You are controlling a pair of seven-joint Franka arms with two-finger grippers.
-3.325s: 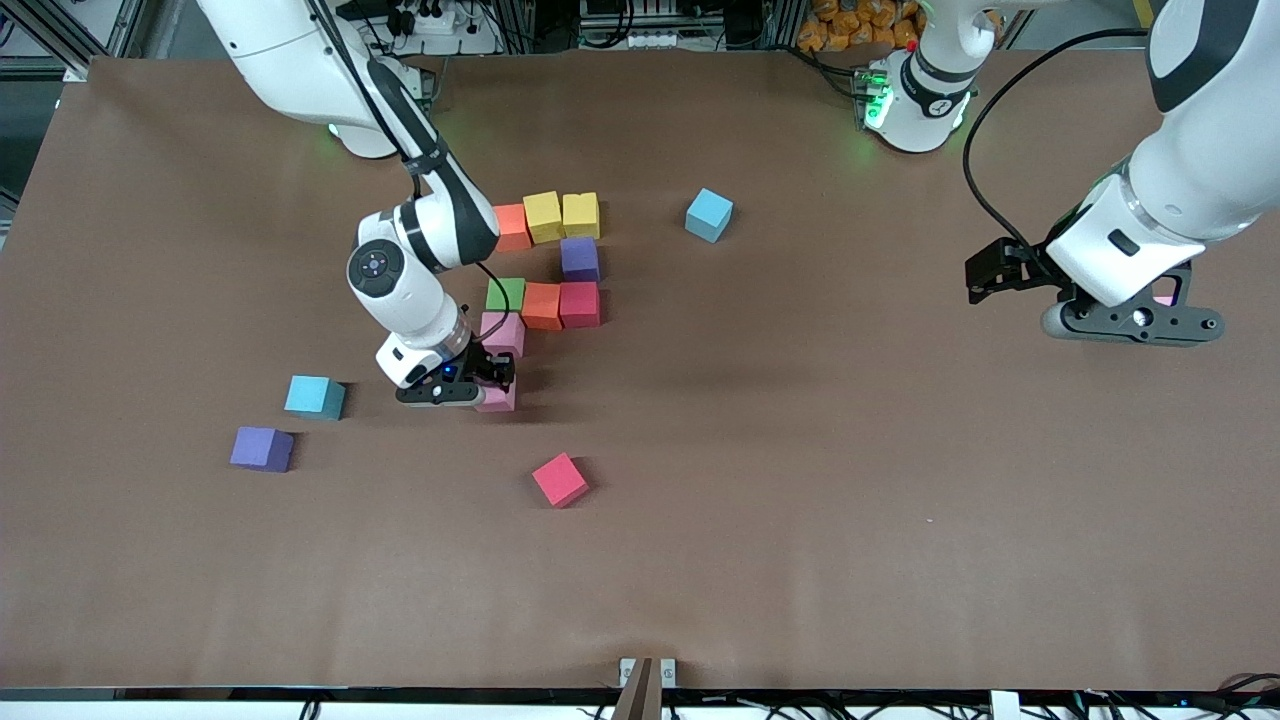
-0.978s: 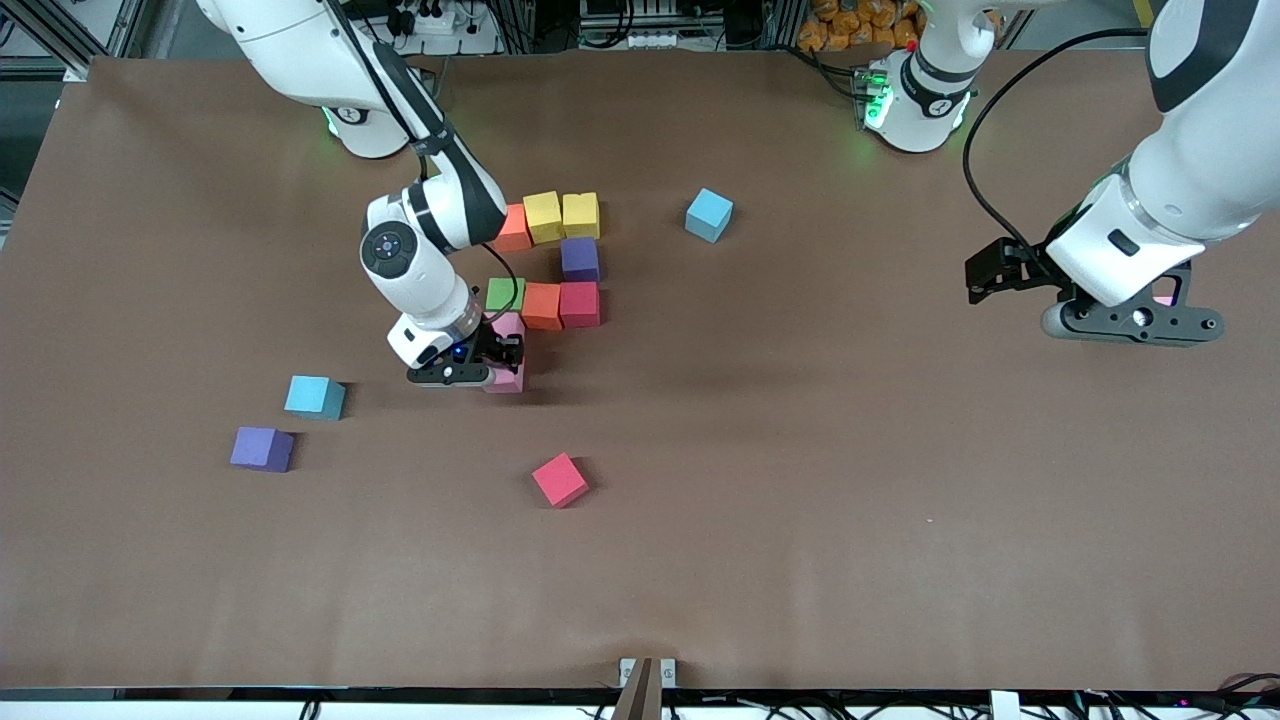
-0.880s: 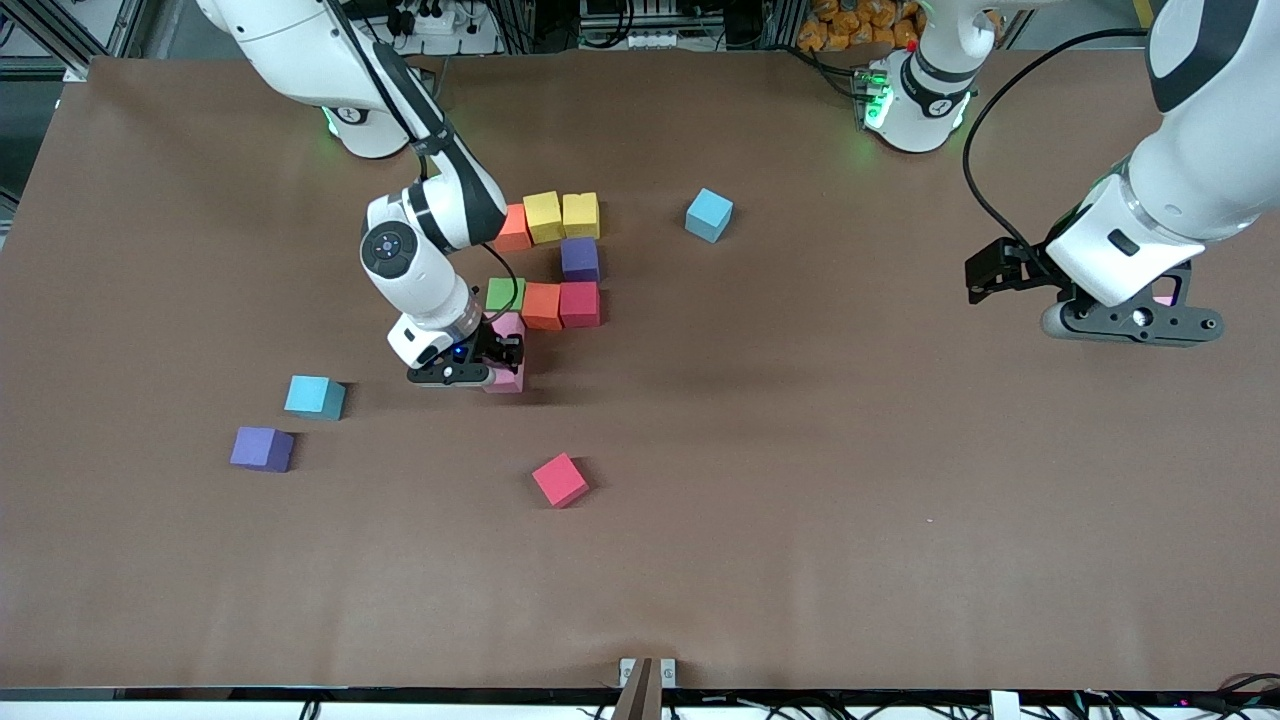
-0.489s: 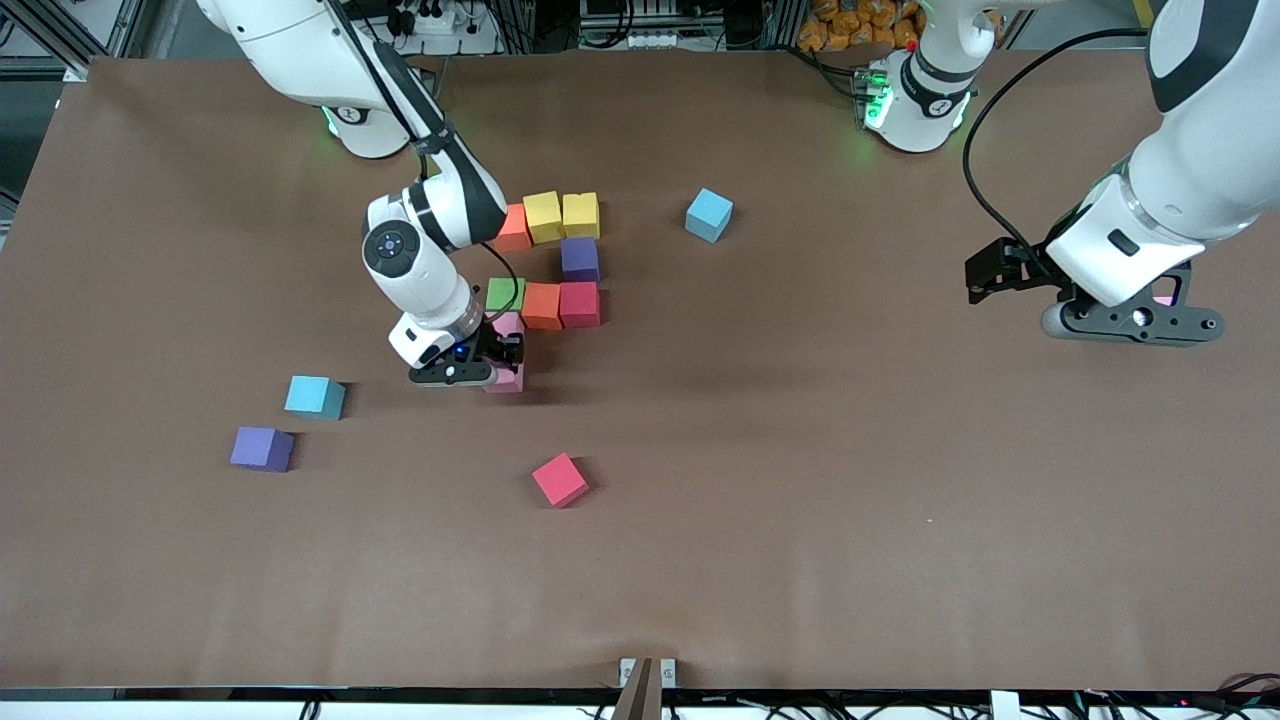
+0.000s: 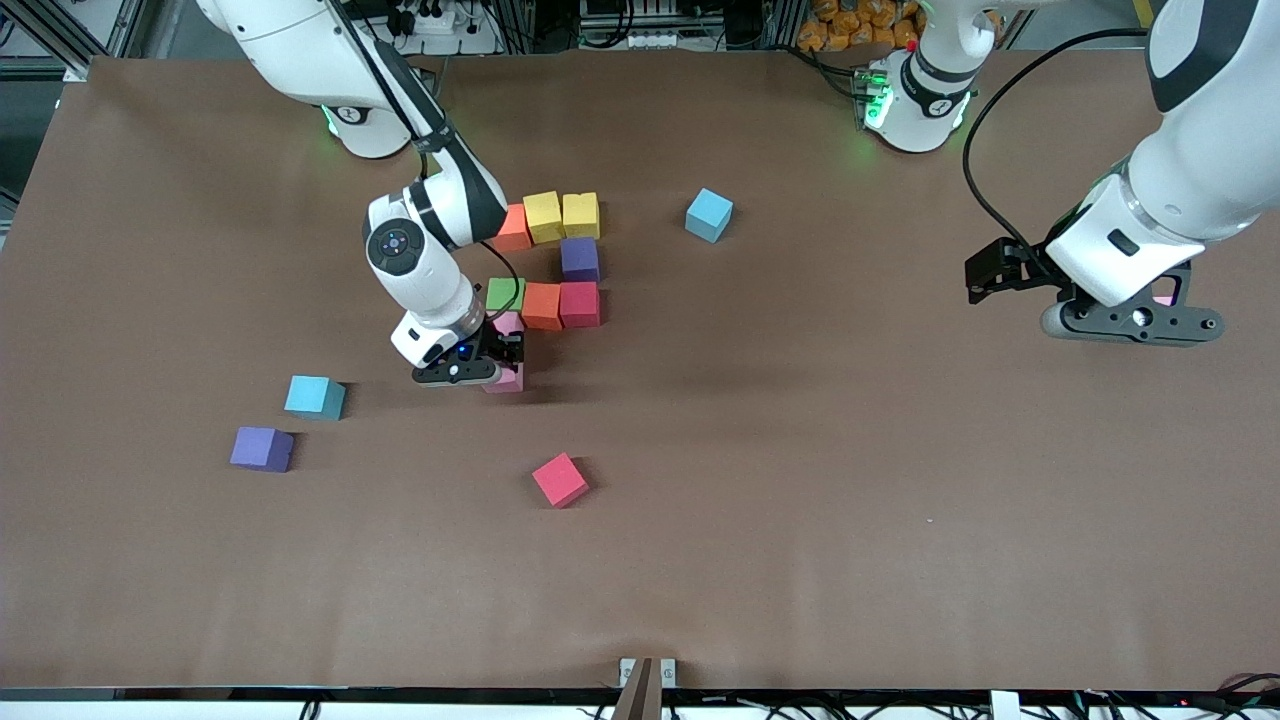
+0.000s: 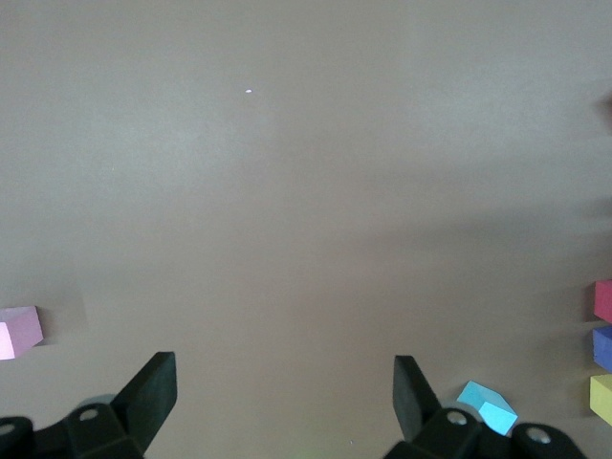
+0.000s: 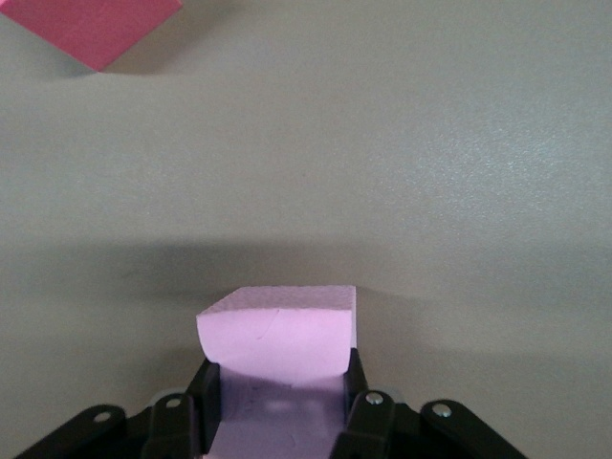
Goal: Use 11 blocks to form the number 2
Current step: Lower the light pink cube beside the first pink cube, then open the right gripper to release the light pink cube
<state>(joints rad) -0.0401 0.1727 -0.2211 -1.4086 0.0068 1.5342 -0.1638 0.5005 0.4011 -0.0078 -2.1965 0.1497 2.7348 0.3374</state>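
The right hand (image 5: 497, 368) is low at the surface (image 5: 800, 500), its fingers pressed against a pink block (image 5: 506, 379) that it pinches; the right wrist view shows that pink block (image 7: 279, 335) clamped between the two fingers (image 7: 368, 411). This block sits just beside a second pink block (image 5: 507, 322), the held one being nearer to the front camera. The second pink block adjoins a row of green block (image 5: 505, 294), orange block (image 5: 541, 305) and red block (image 5: 579, 304). A purple block (image 5: 579, 259) lies farther from the camera, touching the red one, and beyond it in the same direction runs a row of orange block (image 5: 513, 227), yellow block (image 5: 543, 216) and second yellow block (image 5: 580, 214). Together these make the unfinished number 2 (image 5: 545, 270). Loose pieces: a red block (image 5: 560, 480) nearer to the camera, a light blue block (image 5: 709, 214) toward the left arm's end, and a teal block (image 5: 314, 396) and purple block (image 5: 262, 448) toward the right arm's end. The left hand (image 5: 1130, 322) waits over the surface at its own end, fingers spread wide and holding nothing.
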